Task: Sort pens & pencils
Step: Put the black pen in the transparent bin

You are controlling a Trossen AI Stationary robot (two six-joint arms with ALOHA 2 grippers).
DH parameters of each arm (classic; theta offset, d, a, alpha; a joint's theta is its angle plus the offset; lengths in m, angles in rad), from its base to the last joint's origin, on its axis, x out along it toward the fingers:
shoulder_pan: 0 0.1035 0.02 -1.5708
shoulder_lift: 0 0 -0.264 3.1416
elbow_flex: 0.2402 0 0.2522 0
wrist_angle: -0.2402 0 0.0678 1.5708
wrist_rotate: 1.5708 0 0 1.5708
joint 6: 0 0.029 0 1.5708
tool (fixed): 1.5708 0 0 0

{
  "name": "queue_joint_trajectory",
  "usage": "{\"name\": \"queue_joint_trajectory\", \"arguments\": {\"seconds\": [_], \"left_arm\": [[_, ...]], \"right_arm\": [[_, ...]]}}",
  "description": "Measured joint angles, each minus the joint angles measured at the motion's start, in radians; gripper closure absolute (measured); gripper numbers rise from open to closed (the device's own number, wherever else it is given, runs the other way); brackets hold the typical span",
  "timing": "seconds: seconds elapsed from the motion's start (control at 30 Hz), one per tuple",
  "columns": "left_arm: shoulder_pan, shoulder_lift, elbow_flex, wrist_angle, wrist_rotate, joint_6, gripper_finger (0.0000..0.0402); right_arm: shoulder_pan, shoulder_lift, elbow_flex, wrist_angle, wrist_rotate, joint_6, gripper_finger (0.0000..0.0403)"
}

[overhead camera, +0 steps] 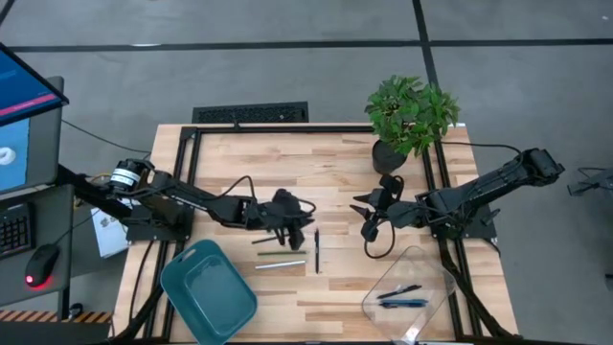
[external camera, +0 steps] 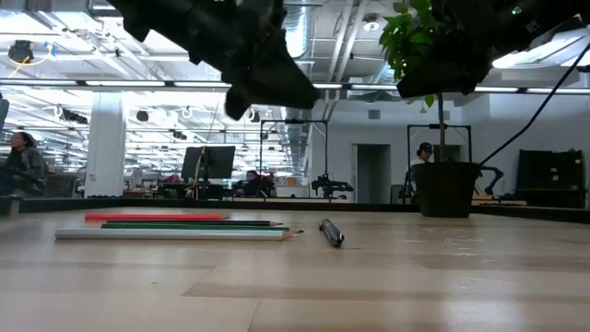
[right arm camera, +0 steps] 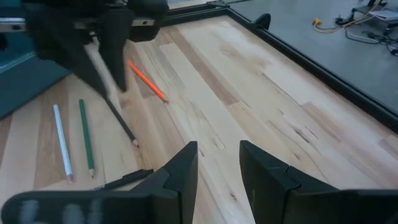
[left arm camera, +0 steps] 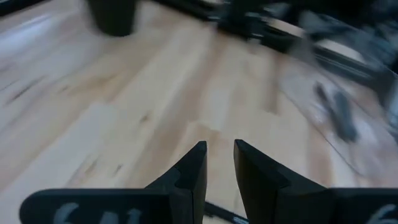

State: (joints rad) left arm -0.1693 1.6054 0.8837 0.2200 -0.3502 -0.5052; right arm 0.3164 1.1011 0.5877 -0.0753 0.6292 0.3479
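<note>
Bare tabletop (overhead camera: 335, 182) lies open between both arms; potted plant (overhead camera: 410, 117) crowds the right.

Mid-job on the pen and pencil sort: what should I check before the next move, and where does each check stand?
1. Left gripper over the dark pencil, grip secure: cannot tell.
2. Right gripper open and empty: ok.
3. Teal bin empty, ready for pencils: ok.
4. Clear container holds two pens: ok.
5. Black pen sorted: not ok, lies on the table.
6. Orange pencil, green pencil, pale pencil sorted: not ok.
</note>
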Motion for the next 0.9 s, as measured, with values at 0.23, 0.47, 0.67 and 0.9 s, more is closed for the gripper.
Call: {"name": "queue_joint_trajectory", "arguments": {"seconds": [0.23,0.47,0.67,0.9], "left_arm": [[0.001,0.067,-0.001,-0.011,-0.194,-0.206,0.0336],[0.031,0.277,0.098,0.02,-0.083,-0.238,0.036],[0.045,0.327,0.23,-0.103,-0.064,-0.178,0.0362],[0.027,0.327,0.317,-0.229,-0.052,-0.081,0.0337]], "right_arm": [[0.0,0.0,0.0,0.0,0.0,0.0,0.0264],[0.0,0.0,-0.001,-0.003,0.0,0.001,0.0264],[0.004,0.0,-0.001,-0.055,-0.002,0.021,0.0264],[0.003,0.0,-0.004,-0.1,-0.002,0.071,0.0264]]}}
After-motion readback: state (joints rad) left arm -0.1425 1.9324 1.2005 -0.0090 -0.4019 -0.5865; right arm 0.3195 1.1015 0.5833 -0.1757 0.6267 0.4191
